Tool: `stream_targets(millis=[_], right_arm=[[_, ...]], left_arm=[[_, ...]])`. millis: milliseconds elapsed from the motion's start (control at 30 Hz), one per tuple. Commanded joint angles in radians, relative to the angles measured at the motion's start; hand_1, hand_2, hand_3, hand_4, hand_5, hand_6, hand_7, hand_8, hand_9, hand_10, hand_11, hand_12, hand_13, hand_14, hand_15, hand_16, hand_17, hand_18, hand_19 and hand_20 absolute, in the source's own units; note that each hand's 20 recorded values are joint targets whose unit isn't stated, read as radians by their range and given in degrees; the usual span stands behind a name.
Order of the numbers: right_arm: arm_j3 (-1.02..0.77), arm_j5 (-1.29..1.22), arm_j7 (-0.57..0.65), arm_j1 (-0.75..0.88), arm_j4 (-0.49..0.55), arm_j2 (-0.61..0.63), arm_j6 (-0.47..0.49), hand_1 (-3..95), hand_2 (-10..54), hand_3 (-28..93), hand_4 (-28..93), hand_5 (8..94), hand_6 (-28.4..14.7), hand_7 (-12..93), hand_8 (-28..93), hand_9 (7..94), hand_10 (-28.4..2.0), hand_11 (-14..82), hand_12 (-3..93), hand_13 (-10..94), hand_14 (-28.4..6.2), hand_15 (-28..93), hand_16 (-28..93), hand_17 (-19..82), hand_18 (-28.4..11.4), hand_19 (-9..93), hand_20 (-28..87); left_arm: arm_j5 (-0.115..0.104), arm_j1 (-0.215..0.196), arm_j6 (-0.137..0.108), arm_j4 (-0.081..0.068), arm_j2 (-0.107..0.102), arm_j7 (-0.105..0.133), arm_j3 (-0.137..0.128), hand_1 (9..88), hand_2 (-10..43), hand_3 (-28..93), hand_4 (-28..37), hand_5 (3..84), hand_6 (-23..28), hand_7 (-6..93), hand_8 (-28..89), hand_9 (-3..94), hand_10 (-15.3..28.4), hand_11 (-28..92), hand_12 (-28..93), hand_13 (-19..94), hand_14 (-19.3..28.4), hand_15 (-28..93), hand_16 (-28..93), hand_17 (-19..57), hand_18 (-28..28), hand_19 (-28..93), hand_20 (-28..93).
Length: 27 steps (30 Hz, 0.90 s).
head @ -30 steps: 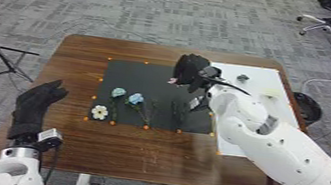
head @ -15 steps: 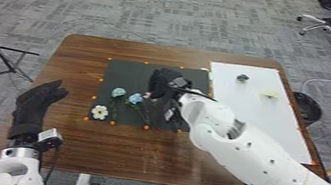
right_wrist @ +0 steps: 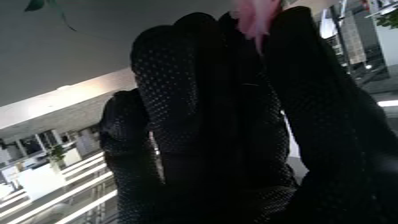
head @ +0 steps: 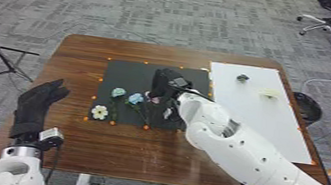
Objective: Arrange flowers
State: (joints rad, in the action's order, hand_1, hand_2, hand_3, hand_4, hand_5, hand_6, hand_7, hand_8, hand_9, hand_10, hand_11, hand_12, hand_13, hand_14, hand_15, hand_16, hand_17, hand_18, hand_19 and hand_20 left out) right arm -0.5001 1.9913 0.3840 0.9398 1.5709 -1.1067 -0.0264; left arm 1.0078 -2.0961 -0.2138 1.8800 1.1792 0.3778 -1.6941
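the pink flower (right_wrist: 256, 15) has soft, ragged petals, a fairly strong pink, tapering to a narrow tip between the dark glove fingers. it is at the right hand (head: 163, 82), over the middle of the black mat (head: 128, 71), and the hand has it pinched between its thumb and fingers. how its stem lies, i cannot tell.

just left of it on the mat is the blue flower (head: 135, 98), full-headed, its thin dark stem running toward the near edge. left again comes the pale blue-green flower (head: 118, 92), rounder and lighter, with its stem also toward the near side. at the mat's near left corner sits the white flower (head: 99, 112), open and flat, with a yellowish centre.

the right hand and its white arm (head: 235, 154) cross the mat's right part and hide some of it. on the right lies a white board (head: 257, 121), holding a small dark green piece (head: 242, 78) and, nearer, a pale yellow piece (head: 270, 93). the left hand (head: 38, 98) is over the left side of the brown tabletop (head: 137, 157), fingers extended, well apart from the flowers.
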Motion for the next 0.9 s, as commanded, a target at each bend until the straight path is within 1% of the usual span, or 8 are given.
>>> stream_targets(millis=[33, 267, 433, 533, 667, 767, 833, 900], right_arm=[[-0.001, 0.006, 0.007, -0.015, -0.010, -0.024, -0.029, 56.9, -9.5, 49, -9, 79.2, 1.1, 15, 8, 83.4, -12.7, 14.7, 22.0, 77, -9.7, 46, 34, 38, -22.3, 76, 58], [-0.001, 0.001, 0.008, -0.022, -0.008, -0.022, -0.038, 54.9, -9.5, 49, -9, 78.0, 0.5, 14, 7, 81.4, -13.1, 15.7, 18.3, 77, -9.8, 45, 34, 37, -22.3, 76, 58], [-0.020, -0.001, 0.006, -0.021, -0.002, -0.013, -0.024, 53.6, -9.5, 50, -8, 75.8, -0.4, 13, 7, 78.3, -13.3, 14.6, 17.6, 76, -10.2, 45, 34, 37, -22.3, 75, 58], [-0.030, -0.004, 0.011, -0.023, 0.004, -0.004, -0.018, 49.0, -9.5, 55, -10, 72.5, -1.1, 13, 6, 74.8, -13.8, 13.6, 17.2, 74, -10.5, 46, 33, 36, -22.1, 75, 58], [-0.051, -0.012, 0.006, -0.023, 0.014, 0.011, 0.010, 45.3, -9.5, 59, -11, 69.3, -0.8, 14, 1, 72.1, -13.9, 13.2, 17.1, 73, -10.8, 46, 33, 35, -22.1, 75, 58], [-0.082, -0.018, -0.006, -0.033, 0.028, 0.037, 0.016, 43.2, -9.5, 61, -11, 67.4, -0.7, 14, -7, 69.6, -14.3, 12.4, 17.1, 72, -11.4, 47, 32, 35, -22.3, 74, 58], [-0.100, 0.009, -0.017, -0.045, 0.037, 0.068, -0.005, 41.9, -9.5, 61, -11, 65.4, -1.1, 14, -8, 66.8, -14.7, 11.4, 17.0, 69, -12.4, 46, 32, 33, -22.5, 73, 57], [-0.128, 0.072, -0.027, -0.045, 0.042, 0.106, -0.018, 40.1, -9.5, 62, -11, 60.9, -1.7, 13, -8, 61.6, -15.4, 10.1, 17.1, 63, -14.4, 42, 30, 29, -21.9, 65, 54]], left_arm=[[0.000, 0.002, 0.014, -0.002, 0.001, -0.002, 0.005, 25.1, -3.5, 72, -23.4, 53.1, 1.2, 16.8, -8, 55.3, 13.9, 22, 15, 47, 17.4, 18, 2, 10.6, 11.4, 7, 21], [0.001, 0.001, 0.015, -0.002, -0.001, -0.002, 0.005, 25.2, -3.6, 72, -23.2, 53.0, 1.3, 16.8, -8, 55.3, 14.0, 22, 15, 47, 17.4, 18, 2, 10.7, 11.3, 7, 21], [0.003, 0.001, 0.016, -0.002, -0.002, -0.009, 0.005, 25.3, -3.7, 72, -23.1, 53.0, 1.2, 16.8, -8, 55.3, 13.9, 22, 15, 47, 17.4, 18, 2, 10.7, 11.4, 7, 21], [0.004, 0.000, 0.017, -0.001, -0.002, -0.011, 0.003, 25.7, -3.7, 72, -23.1, 53.1, 1.2, 16.7, -8, 55.3, 14.0, 22, 15, 47, 17.5, 18, 2, 10.7, 11.4, 7, 21], [0.006, -0.002, 0.017, 0.002, -0.002, -0.015, 0.001, 25.6, -3.9, 72, -22.8, 53.0, 1.1, 16.8, -8, 55.3, 13.9, 22, 15, 47, 17.4, 18, 2, 10.7, 11.4, 7, 21], [0.006, -0.004, 0.017, 0.003, -0.002, -0.016, -0.002, 25.5, -4.0, 72, -22.8, 52.9, 1.1, 16.8, -8, 55.3, 13.8, 22, 15, 47, 17.4, 18, 2, 10.7, 11.4, 7, 21], [0.004, -0.002, 0.017, 0.003, -0.005, -0.016, -0.001, 25.6, -4.1, 72, -22.8, 52.9, 1.2, 16.8, -8, 55.3, 13.9, 22, 15, 47, 17.4, 18, 2, 10.7, 11.4, 7, 21], [0.006, 0.001, 0.018, 0.002, -0.006, -0.017, 0.000, 25.6, -4.2, 72, -22.9, 52.9, 1.2, 16.7, -8, 55.3, 13.8, 22, 15, 47, 17.4, 18, 2, 10.7, 11.4, 7, 21]])
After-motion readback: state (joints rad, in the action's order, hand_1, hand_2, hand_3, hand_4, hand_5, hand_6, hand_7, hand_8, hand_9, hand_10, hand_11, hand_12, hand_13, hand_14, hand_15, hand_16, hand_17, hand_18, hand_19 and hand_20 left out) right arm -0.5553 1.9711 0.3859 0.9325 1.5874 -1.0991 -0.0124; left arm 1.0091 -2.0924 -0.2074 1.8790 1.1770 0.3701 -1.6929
